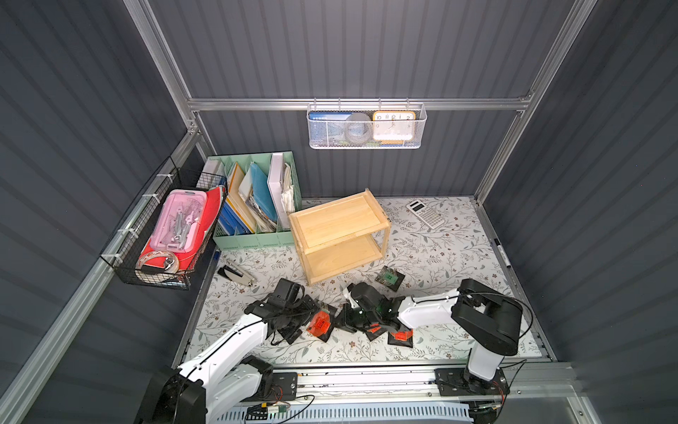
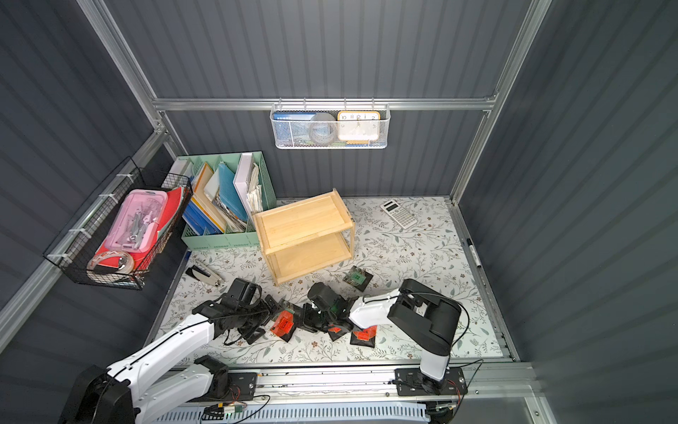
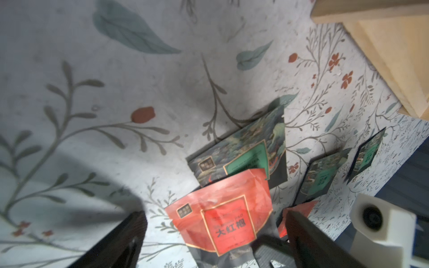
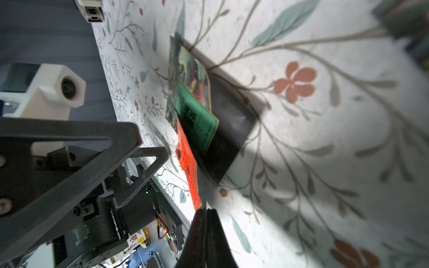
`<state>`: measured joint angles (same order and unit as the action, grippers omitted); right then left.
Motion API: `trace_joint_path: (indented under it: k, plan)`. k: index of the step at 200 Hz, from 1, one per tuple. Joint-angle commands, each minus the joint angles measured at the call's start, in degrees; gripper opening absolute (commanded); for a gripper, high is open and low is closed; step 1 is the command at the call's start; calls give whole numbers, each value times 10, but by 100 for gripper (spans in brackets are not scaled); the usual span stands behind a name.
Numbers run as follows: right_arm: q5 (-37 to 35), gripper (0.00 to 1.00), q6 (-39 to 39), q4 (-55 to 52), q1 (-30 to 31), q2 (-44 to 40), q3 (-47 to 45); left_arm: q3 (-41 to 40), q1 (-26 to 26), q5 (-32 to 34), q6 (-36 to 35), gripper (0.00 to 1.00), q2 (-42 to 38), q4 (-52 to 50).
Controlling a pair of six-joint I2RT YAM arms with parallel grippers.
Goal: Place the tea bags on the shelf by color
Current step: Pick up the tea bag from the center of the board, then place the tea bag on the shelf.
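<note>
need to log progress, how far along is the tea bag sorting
Done: nothing; both tiers of the shelf are bare. In hand: the left gripper stands open over an orange tea bag; the right gripper is shut at its edge, grip unclear. Left: every visible bag, including the green tea bag beside the shelf.

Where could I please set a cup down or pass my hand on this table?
Bare: the shelf top tier; the mat between shelf, calculator and marker; the strip between stapler and shelf. Crowded: front middle, where the left pincer, right pincer and most tea bags bunch.
</note>
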<state>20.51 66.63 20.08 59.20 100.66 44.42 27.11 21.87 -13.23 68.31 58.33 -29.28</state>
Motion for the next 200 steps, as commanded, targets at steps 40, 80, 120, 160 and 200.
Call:
trace_joint_path:
  k: [40,80,120,160,200]
  plan:
    - [-29,1,-16,32,2,-76,-56,53,2,63,-5,100,-57,-78]
    - [-57,0,-8,35,2,-131,-88,71,3,89,1,100,-102,-113]
    - [-111,0,8,33,2,-162,-95,96,3,109,-7,100,-138,-156]
    - [-152,0,35,48,2,-164,-87,137,3,105,-42,100,-147,-187]
    - [-154,0,36,58,2,-135,-57,166,3,117,-70,100,-159,-212]
